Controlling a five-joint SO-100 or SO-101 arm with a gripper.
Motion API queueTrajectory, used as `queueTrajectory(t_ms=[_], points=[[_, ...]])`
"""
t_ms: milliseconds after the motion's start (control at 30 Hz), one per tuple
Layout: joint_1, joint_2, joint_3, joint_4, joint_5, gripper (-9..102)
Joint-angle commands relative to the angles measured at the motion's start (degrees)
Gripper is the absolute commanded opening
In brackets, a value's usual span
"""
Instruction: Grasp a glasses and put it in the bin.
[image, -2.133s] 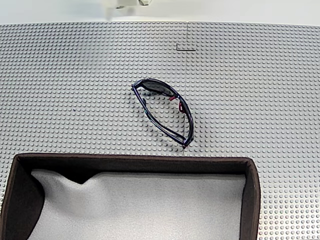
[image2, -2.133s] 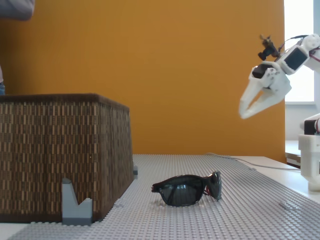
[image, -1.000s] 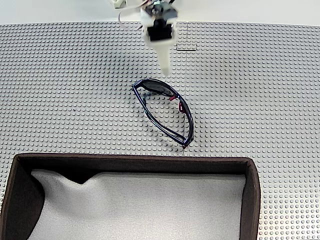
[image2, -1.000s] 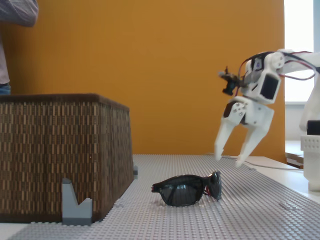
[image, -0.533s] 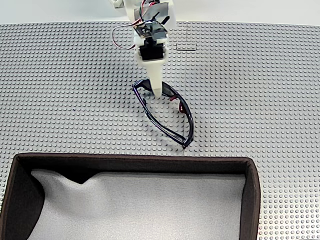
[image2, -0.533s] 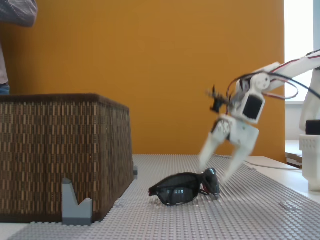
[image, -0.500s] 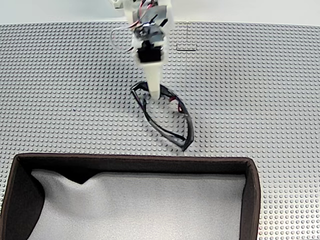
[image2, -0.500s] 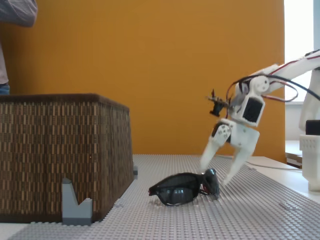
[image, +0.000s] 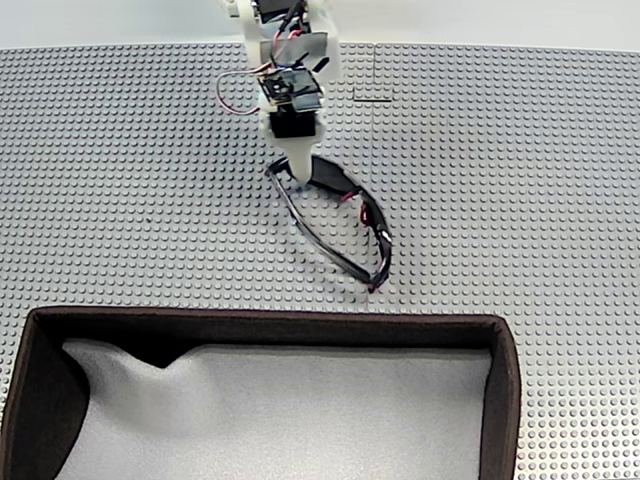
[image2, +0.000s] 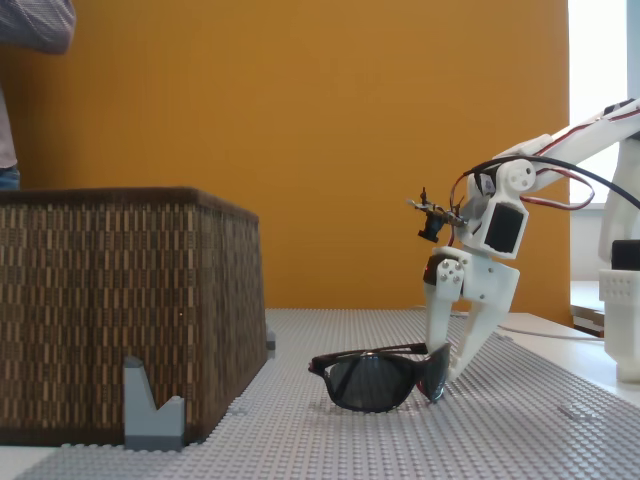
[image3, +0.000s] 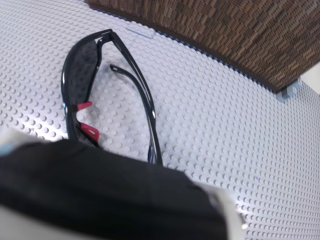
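Note:
The glasses (image: 340, 225) lie slantwise on the grey studded baseplate (image: 520, 180), dark frame with small red nose pads. In the side fixed view the glasses (image2: 375, 378) stand on the plate, lenses facing the camera. My white gripper (image: 298, 178) comes down from the far edge onto their upper-left end. From the side, the gripper (image2: 443, 362) has its two fingers drawn in around the right end of the frame. In the wrist view the glasses (image3: 95, 85) stretch away from a dark finger (image3: 100, 185). The bin (image: 270, 322) sits nearest the camera, white lining inside.
From the side, the bin's woven brown wall (image2: 120, 300) rises at the left, with a grey bracket (image2: 152, 410) at its foot. A person's sleeve (image2: 35, 20) shows at the top left. The arm's white base (image2: 622, 320) stands at the right edge.
The gripper came down from the far edge, straddled the glasses' end and narrowed its fingers on it. The glasses shifted and turned a little on the plate.

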Motion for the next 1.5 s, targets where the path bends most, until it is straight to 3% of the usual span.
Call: queueTrajectory(t_ms=[0,233,367,600,800,1033,1467], points=[[0.2,6.1,-2.5,1.9,-2.6,-1],[2.1,22.2,-10.0,3.0,-22.1,-1],[5.1,29.6,-8.1,-2.5,-30.1,-1],[5.0,33.8,-12.4,-6.2,-35.8,-1],[8.0,23.3,-23.9,-12.0,-35.9,-1],[9.8,-1.7,-49.5,-12.9,-36.4,-1],[11.0,-27.1,-68.6,-12.7,-40.8,0]])
